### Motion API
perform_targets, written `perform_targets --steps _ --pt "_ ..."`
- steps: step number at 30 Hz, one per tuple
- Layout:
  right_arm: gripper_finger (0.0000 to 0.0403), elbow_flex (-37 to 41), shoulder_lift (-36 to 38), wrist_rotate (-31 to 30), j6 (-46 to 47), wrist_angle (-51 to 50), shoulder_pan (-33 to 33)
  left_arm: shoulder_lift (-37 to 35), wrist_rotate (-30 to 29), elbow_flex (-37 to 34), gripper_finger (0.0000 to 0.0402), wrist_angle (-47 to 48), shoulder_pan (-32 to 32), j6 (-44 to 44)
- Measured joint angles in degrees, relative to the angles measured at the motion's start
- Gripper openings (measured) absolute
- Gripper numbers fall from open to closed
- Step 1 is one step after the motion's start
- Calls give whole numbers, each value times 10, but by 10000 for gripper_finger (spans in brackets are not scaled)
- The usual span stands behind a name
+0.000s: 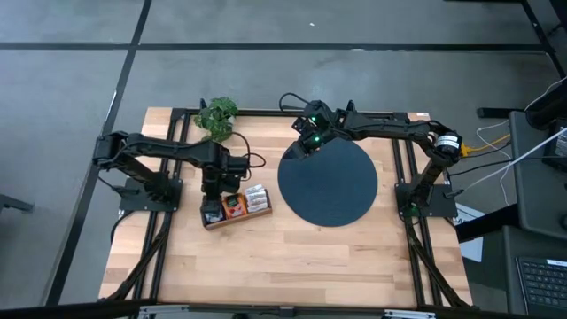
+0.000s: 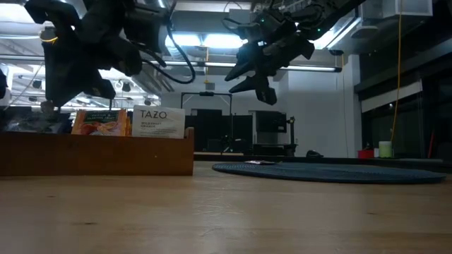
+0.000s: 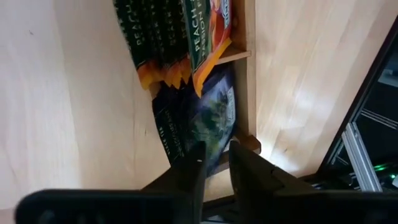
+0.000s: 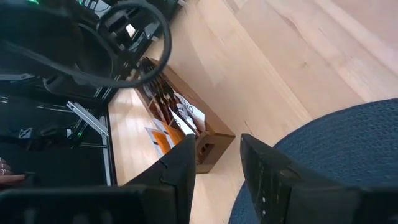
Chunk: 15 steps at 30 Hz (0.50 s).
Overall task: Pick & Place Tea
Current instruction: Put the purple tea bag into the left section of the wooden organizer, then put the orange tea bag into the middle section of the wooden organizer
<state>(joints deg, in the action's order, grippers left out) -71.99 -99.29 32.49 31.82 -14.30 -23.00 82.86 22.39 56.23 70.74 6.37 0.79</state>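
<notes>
A wooden tray (image 1: 237, 218) lies left of the dark disc (image 1: 328, 182). Tea sachets stand in it: dark blue ones (image 3: 199, 121) in the end compartment, orange ones (image 3: 208, 37) beside them, white ones (image 2: 161, 123) at the other end. My left gripper (image 3: 215, 163) points down over the dark blue sachets, its fingers a narrow gap apart with nothing between them. My right gripper (image 4: 217, 162) hangs open above the disc's far left edge (image 1: 297, 155), holding nothing.
A green plant (image 1: 217, 115) stands at the table's far edge behind the tray. Black frame rails (image 1: 168, 177) run along both sides of the table. Bare wood (image 1: 292, 261) stretches from the tray and the disc to the near edge.
</notes>
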Motion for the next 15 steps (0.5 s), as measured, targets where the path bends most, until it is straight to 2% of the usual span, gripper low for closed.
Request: perform_targets --steps 8,15 --pt "128 0 0 -15 -9 -16 0 -54 -2 0 95 -25 29 -20" --pt "128 0 0 -90 -40 -106 0 -159 -22 0 90 -207 94 -83"
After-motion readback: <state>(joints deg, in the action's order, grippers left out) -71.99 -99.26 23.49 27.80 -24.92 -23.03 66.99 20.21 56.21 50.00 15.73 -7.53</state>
